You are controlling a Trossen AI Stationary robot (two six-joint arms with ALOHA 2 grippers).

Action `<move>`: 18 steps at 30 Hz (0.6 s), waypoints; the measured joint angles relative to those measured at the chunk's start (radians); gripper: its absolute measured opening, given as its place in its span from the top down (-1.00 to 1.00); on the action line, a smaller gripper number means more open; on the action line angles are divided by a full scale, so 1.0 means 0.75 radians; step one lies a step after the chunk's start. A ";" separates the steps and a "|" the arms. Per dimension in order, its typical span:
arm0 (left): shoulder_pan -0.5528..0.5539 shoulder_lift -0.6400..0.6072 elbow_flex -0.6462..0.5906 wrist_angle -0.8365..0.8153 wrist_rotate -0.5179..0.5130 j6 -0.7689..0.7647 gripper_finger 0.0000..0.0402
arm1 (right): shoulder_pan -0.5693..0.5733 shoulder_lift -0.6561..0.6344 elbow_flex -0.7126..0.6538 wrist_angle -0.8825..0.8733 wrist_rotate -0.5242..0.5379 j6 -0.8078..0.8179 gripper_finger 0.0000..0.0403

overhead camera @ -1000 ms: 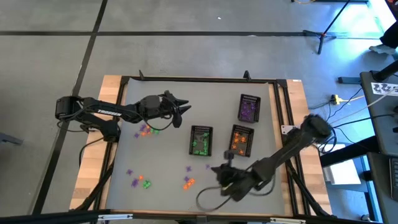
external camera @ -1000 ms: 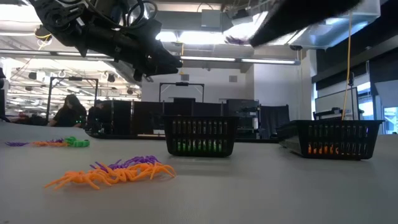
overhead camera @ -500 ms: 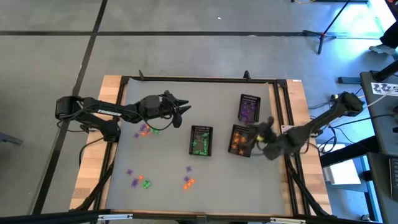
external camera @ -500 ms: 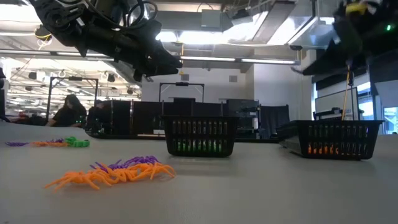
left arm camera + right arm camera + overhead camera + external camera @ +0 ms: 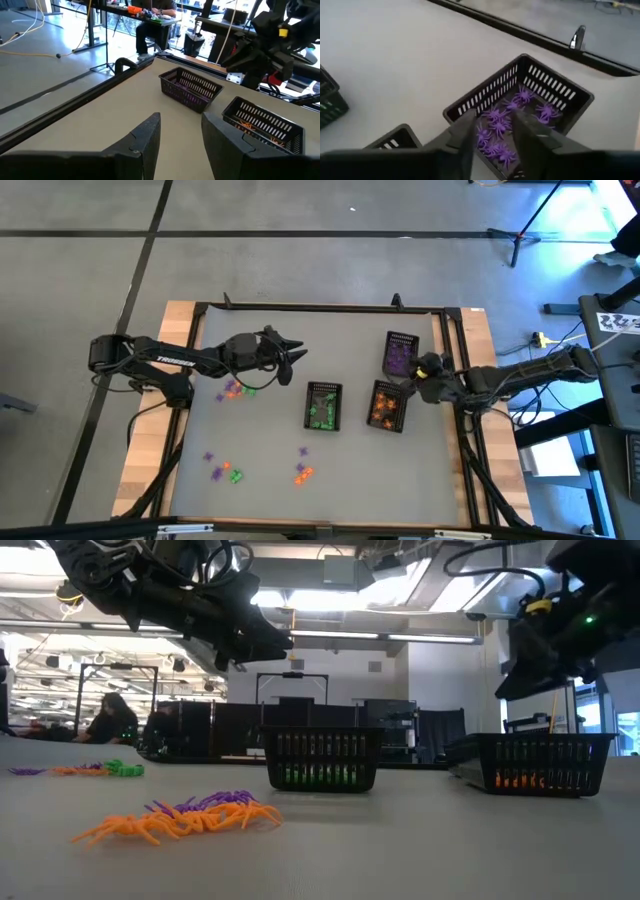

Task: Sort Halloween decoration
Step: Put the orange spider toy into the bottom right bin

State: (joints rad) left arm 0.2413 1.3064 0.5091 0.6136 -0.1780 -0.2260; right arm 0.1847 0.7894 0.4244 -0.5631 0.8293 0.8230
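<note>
The Halloween decoration lies as small orange, green and purple trinkets in loose clusters on the grey table: one (image 5: pixel 238 388) near my left gripper, others (image 5: pixel 222 471) (image 5: pixel 303 472) toward the near edge. Three black mesh baskets hold sorted trinkets: purple (image 5: pixel 400 355), orange (image 5: pixel 388 405), green (image 5: pixel 322 405). My right gripper (image 5: pixel 493 118) hovers open over the purple basket (image 5: pixel 485 95), with nothing between its fingers. My left gripper (image 5: pixel 298 357) hangs open above the table left of the baskets, also without anything in it (image 5: pixel 181 120).
A black metal frame (image 5: pixel 300 307) runs around the table. The low view shows an orange and purple cluster (image 5: pixel 190 818) up front, with the green basket (image 5: pixel 320 760) and orange basket (image 5: pixel 545 765) behind it. A person sits in the room beyond (image 5: pixel 108 720).
My right gripper has swung from close to the table's near edge toward the far right, past the orange basket, and now stands over the purple basket. One purple trinket is gone from the table; the others lie where they were.
</note>
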 joint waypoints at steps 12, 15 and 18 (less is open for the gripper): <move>0.000 -0.001 0.000 0.000 0.000 0.000 0.33 | 0.267 0.188 0.003 1.289 -0.555 -0.703 0.24; 0.000 0.000 0.000 0.001 0.000 0.000 0.33 | 0.401 0.366 0.041 1.460 -0.528 -0.855 0.29; 0.000 -0.001 0.000 0.002 0.000 0.000 0.33 | 0.483 0.583 0.152 1.444 -0.464 -0.914 0.31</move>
State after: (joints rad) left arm 0.2410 1.3060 0.5091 0.6153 -0.1780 -0.2260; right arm 0.5468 1.2263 0.5384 0.5195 0.4816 0.1376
